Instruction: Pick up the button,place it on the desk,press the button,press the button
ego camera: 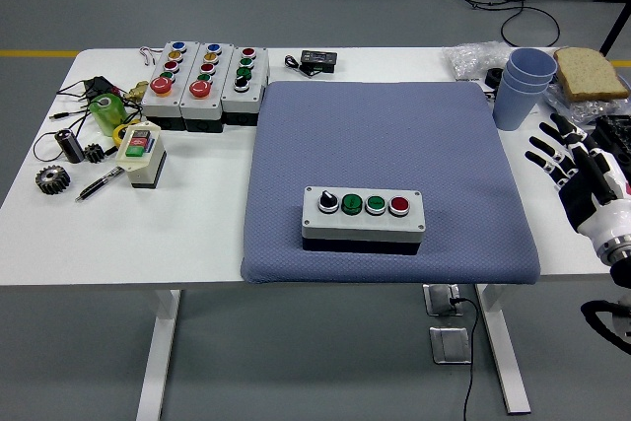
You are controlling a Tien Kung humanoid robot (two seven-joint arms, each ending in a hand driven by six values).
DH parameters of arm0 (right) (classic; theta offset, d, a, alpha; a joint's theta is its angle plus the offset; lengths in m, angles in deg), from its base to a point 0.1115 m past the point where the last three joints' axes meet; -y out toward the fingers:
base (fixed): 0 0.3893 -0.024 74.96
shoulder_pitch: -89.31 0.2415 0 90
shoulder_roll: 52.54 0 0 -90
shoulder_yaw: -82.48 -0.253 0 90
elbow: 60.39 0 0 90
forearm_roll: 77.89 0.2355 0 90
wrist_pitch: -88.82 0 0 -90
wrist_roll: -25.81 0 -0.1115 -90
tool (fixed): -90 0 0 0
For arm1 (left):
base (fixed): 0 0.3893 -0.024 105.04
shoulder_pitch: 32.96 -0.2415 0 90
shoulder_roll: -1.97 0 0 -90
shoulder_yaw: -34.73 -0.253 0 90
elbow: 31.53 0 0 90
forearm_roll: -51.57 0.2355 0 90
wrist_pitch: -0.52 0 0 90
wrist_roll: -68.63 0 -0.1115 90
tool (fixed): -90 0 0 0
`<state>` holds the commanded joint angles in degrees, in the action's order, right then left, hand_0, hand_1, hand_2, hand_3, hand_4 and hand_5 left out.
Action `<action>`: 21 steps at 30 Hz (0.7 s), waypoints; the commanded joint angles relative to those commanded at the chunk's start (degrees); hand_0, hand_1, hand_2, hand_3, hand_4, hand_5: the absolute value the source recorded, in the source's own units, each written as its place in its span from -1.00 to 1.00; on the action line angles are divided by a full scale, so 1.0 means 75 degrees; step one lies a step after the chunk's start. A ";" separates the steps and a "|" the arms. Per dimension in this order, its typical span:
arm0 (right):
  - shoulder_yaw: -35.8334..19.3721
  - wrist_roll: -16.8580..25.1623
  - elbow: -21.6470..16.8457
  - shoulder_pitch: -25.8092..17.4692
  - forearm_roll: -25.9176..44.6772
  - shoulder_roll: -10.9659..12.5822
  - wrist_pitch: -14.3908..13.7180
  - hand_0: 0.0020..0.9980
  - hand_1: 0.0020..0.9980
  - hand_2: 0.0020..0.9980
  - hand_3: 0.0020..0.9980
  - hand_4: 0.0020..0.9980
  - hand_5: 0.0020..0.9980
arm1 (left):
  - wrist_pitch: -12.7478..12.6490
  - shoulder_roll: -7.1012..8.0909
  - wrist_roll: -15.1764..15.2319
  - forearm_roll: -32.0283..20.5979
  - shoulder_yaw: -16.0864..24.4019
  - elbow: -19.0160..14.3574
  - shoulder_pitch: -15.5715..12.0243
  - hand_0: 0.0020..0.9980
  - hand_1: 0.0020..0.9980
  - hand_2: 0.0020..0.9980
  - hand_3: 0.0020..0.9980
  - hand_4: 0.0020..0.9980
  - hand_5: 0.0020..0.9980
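Note:
A grey button box (363, 215) lies on the blue mat (385, 135), near its front edge. It carries a black knob, two green buttons and a red button (399, 205) in a row. My right hand (564, 158) is at the right edge of the table, off the mat, with its fingers spread and holding nothing. It is well to the right of the box. My left arm is out of view.
Three more button boxes (205, 83) stand at the back left. A small cream box (141, 153), gears, a pen and a green roll lie at the left. Stacked blue cups (521, 86), bread (590, 72) and plastic bags sit at the back right.

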<state>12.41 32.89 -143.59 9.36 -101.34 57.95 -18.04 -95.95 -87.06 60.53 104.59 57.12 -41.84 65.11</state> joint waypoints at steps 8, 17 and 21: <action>-0.0102 -0.0008 0.0057 -0.0007 0.0536 -0.0057 -0.0083 0.51 0.36 0.46 0.38 0.62 -0.25 | -0.0016 0.0002 0.0017 -0.0080 -0.0009 0.0000 0.0033 0.25 0.32 0.35 0.18 -0.32 0.29; -0.0206 -0.0025 0.0023 -0.0097 0.0550 -0.0125 -0.0056 0.50 0.35 0.46 0.37 0.58 -0.28 | -0.0007 0.0002 0.0020 -0.0074 -0.0091 0.0000 0.0049 0.25 0.32 0.35 0.18 -0.33 0.29; -0.0342 -0.0058 -0.0007 -0.0167 0.0549 -0.0157 -0.0011 0.47 0.32 0.43 0.36 0.58 -0.28 | -0.0026 0.0025 0.0061 -0.0249 -0.0282 0.0000 0.0105 0.25 0.32 0.35 0.18 -0.33 0.29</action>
<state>9.85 32.45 -143.64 8.10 -97.22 56.78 -18.13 -96.15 -86.87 60.99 102.73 55.01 -41.84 65.90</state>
